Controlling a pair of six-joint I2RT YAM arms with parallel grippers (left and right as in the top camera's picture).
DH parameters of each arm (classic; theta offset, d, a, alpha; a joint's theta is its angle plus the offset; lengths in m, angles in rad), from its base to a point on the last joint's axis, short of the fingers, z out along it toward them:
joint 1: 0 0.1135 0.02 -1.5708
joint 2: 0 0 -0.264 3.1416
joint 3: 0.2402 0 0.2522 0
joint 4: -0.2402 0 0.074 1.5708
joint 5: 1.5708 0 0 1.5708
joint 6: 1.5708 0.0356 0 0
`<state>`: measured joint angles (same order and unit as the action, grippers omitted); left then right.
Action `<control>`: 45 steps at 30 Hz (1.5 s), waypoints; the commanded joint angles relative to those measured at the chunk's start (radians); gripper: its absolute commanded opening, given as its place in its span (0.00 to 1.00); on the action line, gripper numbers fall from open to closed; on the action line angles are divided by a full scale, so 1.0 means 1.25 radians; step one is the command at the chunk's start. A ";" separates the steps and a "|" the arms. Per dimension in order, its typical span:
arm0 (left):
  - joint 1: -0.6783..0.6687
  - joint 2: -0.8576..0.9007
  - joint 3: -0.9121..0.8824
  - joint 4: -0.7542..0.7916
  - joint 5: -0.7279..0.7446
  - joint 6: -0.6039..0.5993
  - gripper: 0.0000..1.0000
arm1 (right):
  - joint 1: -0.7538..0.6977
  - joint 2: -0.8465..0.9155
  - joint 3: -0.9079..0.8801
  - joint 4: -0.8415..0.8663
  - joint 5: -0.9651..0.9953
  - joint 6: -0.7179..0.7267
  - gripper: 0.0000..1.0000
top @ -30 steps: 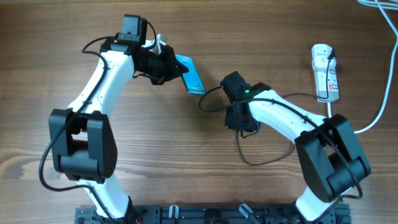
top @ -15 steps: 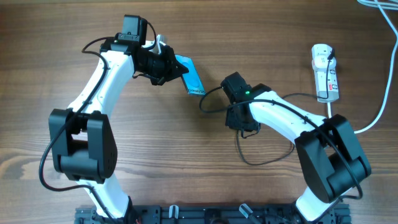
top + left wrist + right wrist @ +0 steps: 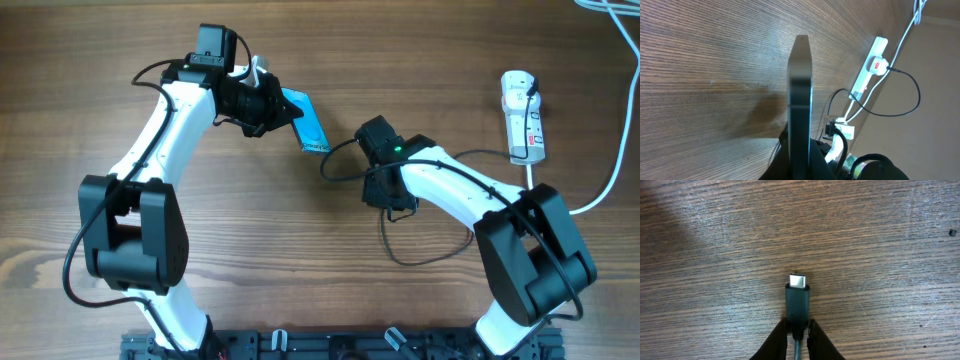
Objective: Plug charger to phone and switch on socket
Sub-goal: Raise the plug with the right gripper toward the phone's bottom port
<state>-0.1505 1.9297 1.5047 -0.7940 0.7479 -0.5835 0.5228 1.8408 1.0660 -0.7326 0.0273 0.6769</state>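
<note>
My left gripper [image 3: 283,112] is shut on the phone [image 3: 308,121], a flat cyan-screened handset held tilted above the table. In the left wrist view the phone [image 3: 800,100] shows edge-on between the fingers [image 3: 801,162]. My right gripper [image 3: 798,330] is shut on the charger connector [image 3: 797,300], a dark plug with a bare metal tip pointing away over the wood. In the overhead view the right gripper [image 3: 385,200] is right of and below the phone, apart from it, and the thin black charger cable [image 3: 430,255] loops beneath the arm. The socket [image 3: 523,117] lies at the far right.
The socket's thick white lead [image 3: 615,120] curves along the right edge of the table. A white plug sits in the socket's upper end [image 3: 530,92]. The socket also shows in the left wrist view [image 3: 871,67]. Both arm bases stand at the near edge.
</note>
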 commanded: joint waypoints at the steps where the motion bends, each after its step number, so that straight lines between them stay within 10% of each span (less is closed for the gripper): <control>1: -0.002 -0.024 0.001 0.000 0.010 0.015 0.04 | 0.001 0.017 -0.026 0.009 -0.001 0.001 0.14; 10: -0.002 -0.024 0.001 0.014 0.049 0.015 0.04 | 0.001 0.015 0.002 -0.002 -0.024 -0.040 0.04; 17: -0.002 -0.024 0.001 0.396 0.450 -0.023 0.04 | -0.009 -0.119 0.071 -0.065 -0.147 -0.120 0.04; 23: -0.004 -0.025 0.001 0.560 0.455 -0.088 0.04 | -0.008 -0.324 0.071 -0.112 -0.258 -0.186 0.04; 45: -0.121 -0.025 0.001 0.432 0.277 0.037 0.04 | 0.060 -0.410 0.103 -0.149 -0.093 -0.160 0.05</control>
<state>-0.3012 1.9259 1.4952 -0.2527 1.0855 -0.5980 0.5949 1.3460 1.1461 -0.9203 -0.1284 0.4706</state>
